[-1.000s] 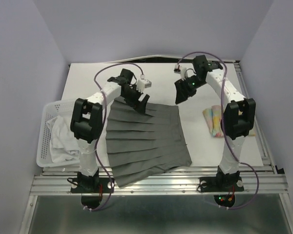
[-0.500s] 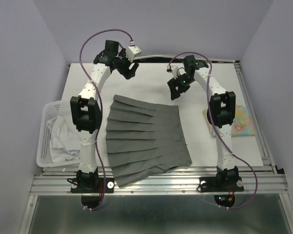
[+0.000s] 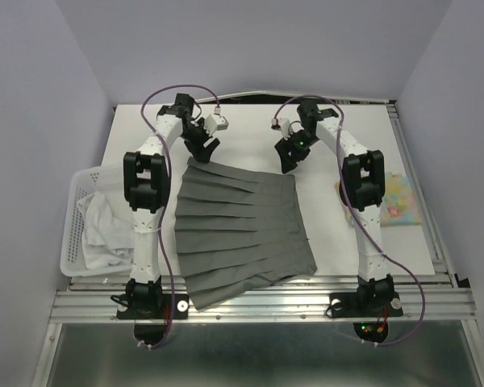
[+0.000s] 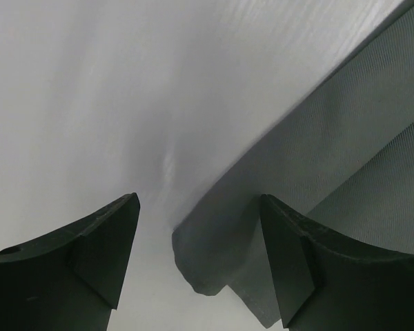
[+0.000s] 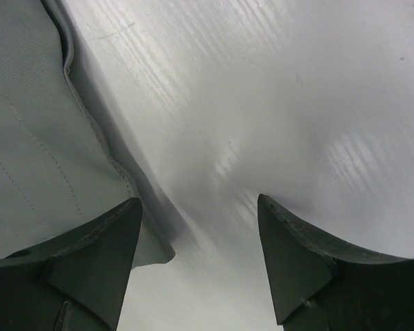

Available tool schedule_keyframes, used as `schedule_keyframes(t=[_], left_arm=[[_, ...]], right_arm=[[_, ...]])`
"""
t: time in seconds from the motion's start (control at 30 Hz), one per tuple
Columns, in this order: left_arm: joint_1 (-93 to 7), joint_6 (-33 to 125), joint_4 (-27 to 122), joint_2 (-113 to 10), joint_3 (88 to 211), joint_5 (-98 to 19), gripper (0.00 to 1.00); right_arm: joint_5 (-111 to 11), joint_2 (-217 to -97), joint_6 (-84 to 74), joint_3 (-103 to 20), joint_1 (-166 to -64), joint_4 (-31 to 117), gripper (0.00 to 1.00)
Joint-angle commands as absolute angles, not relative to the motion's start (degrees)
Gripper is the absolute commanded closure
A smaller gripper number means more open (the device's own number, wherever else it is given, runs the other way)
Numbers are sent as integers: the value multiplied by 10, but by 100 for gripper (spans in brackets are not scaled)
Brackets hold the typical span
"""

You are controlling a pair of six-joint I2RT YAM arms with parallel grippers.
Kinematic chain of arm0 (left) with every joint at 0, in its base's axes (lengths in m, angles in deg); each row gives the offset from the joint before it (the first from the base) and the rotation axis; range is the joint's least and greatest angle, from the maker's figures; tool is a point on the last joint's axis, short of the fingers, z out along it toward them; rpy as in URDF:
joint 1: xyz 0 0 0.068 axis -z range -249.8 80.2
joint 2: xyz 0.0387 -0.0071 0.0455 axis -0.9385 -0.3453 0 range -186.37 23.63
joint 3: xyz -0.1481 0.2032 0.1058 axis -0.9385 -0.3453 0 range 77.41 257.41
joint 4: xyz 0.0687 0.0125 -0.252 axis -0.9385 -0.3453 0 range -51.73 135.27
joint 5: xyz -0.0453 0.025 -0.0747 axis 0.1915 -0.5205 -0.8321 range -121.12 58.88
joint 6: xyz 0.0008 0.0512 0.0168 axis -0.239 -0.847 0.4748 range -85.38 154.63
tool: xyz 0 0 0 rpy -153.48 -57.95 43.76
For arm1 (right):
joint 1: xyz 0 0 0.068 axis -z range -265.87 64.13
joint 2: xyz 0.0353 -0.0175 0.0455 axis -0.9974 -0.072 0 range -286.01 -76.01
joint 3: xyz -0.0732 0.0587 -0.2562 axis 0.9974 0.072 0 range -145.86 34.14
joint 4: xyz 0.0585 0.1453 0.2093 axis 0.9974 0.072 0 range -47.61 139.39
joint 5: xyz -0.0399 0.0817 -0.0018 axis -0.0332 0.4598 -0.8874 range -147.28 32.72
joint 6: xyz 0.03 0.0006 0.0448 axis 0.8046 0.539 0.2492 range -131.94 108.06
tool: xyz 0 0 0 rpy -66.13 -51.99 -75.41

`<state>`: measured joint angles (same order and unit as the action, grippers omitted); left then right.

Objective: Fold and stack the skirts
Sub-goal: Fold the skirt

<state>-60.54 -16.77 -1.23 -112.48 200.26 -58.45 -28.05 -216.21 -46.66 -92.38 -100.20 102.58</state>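
The large grey pleated skirt (image 3: 238, 230) lies spread flat on the table. My left gripper (image 3: 203, 151) is open right above its far left corner; in the left wrist view that corner (image 4: 214, 265) sits between the open fingers. My right gripper (image 3: 286, 160) is open above its far right corner, whose edge (image 5: 90, 145) shows beside the left finger. The folded pastel floral skirt (image 3: 399, 201) lies at the right, partly behind the right arm. The white skirt (image 3: 101, 230) is bunched in the basket.
The white slatted basket (image 3: 74, 246) stands at the table's left edge. The table's front edge has a metal rail (image 3: 258, 302). The skirt's near hem overhangs that rail.
Both arms have dropped to the grey skirt's far corners. The left gripper has narrowed slightly over the skirt's far edge, which now lies flat.
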Motion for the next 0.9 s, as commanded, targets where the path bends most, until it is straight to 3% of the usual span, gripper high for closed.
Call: schedule_keyframes(t=[0.0, 0.23, 0.3, 0.53, 0.63, 0.77, 0.87], left_arm=[[-607, -205, -47, -1095, 1968, -594, 19], [-612, -219, -56, -1104, 1939, -578, 25], [-614, -234, -67, -1100, 1929, -578, 31], [-615, -253, -62, -1071, 1870, -573, 75], [-615, -245, -67, -1074, 1881, -579, 82], [-614, -227, -61, -1082, 1902, -576, 98], [-614, -203, -51, -1092, 1931, -573, 100]], right_arm=[[-256, -2171, -493, -912, -1012, 1047, 27], [-242, -2179, -523, -907, -1012, 1091, 29], [-241, -2180, -533, -906, -1012, 1101, 30], [-244, -2176, -552, -888, -1017, 1112, 43], [-243, -2176, -552, -891, -1022, 1113, 48], [-236, -2176, -560, -898, -1022, 1115, 66], [-233, -2177, -548, -905, -1022, 1109, 99]])
